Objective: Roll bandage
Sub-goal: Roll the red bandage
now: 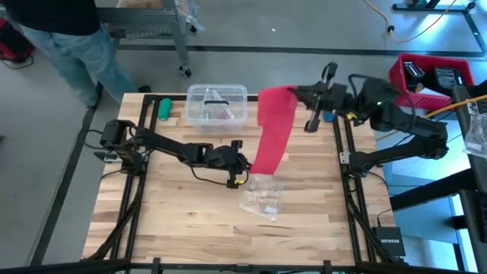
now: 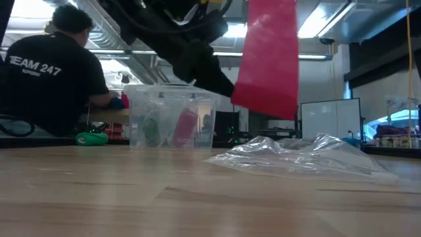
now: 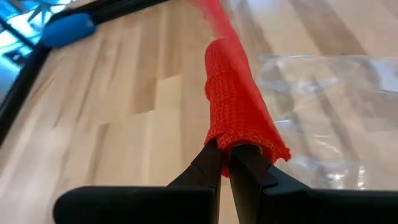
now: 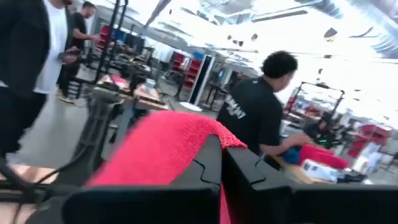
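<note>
The bandage (image 1: 272, 129) is a red-pink strip held in the air between my two grippers, running from the far middle of the table toward the middle. In the low view the bandage (image 2: 266, 56) hangs clear of the tabletop. My left gripper (image 1: 243, 163) is shut on its near end. My right gripper (image 1: 293, 94) is shut on its far end, higher up beside the clear box. My left gripper pinches the bandage's near end at its hemmed edge (image 3: 244, 140) between the two fingers. The cloth is bunched around the fingertips. The fingers come slanting down from the table's left. That end is lifted clear of the table, and the strip runs away toward my right gripper. My right gripper pinches the bandage's far end (image 4: 180, 134) between the two fingers, and the cloth drapes over one finger (image 4: 208, 165). The fingers come roughly level from the table's right. The end is held well above the table, and the strip slopes down toward my left gripper.
A clear plastic box (image 1: 217, 104) with small items stands at the far middle. A crumpled clear wrapper (image 1: 262, 198) lies under the bandage's near end. A green roll (image 1: 163, 108) lies far left and a blue object (image 1: 328, 116) far right. A person (image 1: 68, 38) stands beyond the far left corner.
</note>
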{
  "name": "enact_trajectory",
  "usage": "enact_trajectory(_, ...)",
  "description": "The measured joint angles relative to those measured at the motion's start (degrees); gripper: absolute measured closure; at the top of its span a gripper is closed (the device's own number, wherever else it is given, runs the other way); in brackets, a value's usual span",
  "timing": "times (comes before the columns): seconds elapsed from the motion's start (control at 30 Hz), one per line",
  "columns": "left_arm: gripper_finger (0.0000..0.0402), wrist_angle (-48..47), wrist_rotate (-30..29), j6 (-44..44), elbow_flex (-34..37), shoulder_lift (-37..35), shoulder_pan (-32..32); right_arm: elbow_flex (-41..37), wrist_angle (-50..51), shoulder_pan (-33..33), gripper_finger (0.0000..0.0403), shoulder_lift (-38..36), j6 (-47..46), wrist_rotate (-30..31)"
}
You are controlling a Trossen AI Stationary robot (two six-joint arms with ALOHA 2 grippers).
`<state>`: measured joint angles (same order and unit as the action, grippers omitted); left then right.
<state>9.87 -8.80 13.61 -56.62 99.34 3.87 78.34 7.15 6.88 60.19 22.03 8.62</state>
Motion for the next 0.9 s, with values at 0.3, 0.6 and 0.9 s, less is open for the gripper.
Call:
enact_trajectory(0.3, 0.0389, 0.2, 0.2, 1.2, 0.0, 1.6, 2.6, 4.3, 4.1, 6.7, 0.0398, 3.5, 0.9, 0.3)
enact_trajectory(0.6, 0.0389, 0.8, 0.1, 4.4, -1.4, -2.6, 7.7, 4.2, 16.1, 17.0, 0.0397, 9.3, -1.0, 7.0)
enact_trajectory(0.9, 0.0389, 0.5, -0.7, 4.9, -1.5, -7.7, 8.9, 0.4, 27.2, 25.6, 0.0295, 17.1, -8.3, 6.8)
